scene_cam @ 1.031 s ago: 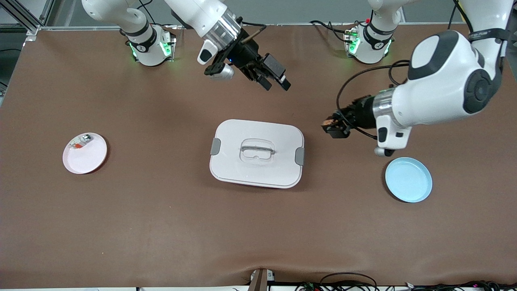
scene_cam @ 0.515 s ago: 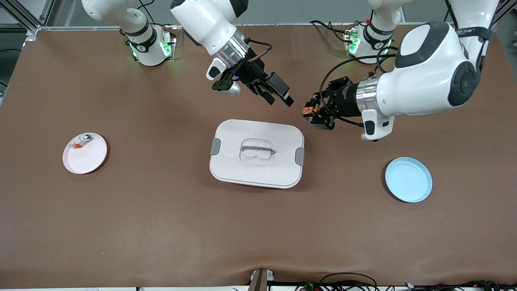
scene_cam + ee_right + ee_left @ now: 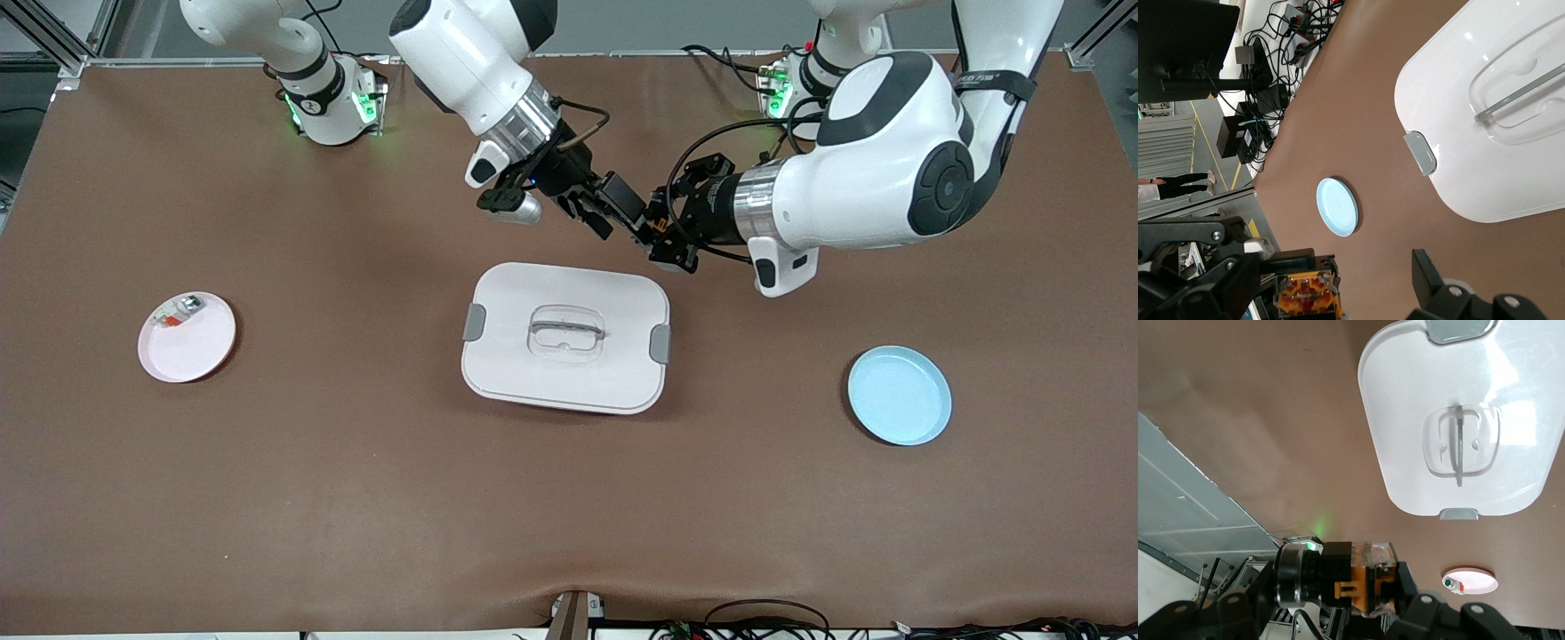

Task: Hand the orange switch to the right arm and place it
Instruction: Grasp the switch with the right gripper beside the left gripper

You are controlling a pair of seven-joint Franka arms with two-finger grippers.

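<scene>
Since a second ago both arms have swung in toward each other, meeting upper centre of the front view above the white box (image 3: 565, 338). Left gripper (image 3: 662, 238) is clamped on the orange switch (image 3: 659, 228); right gripper (image 3: 622, 219) is spread wide around it. Two plates: one pink (image 3: 197, 348), one blue (image 3: 899, 396).

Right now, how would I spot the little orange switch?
Find the big white lidded box mid-table. Just above its rim the two arms meet; the switch is the tiny black-and-orange block pinched in the left gripper, not the whitish part on the pink plate.
</scene>
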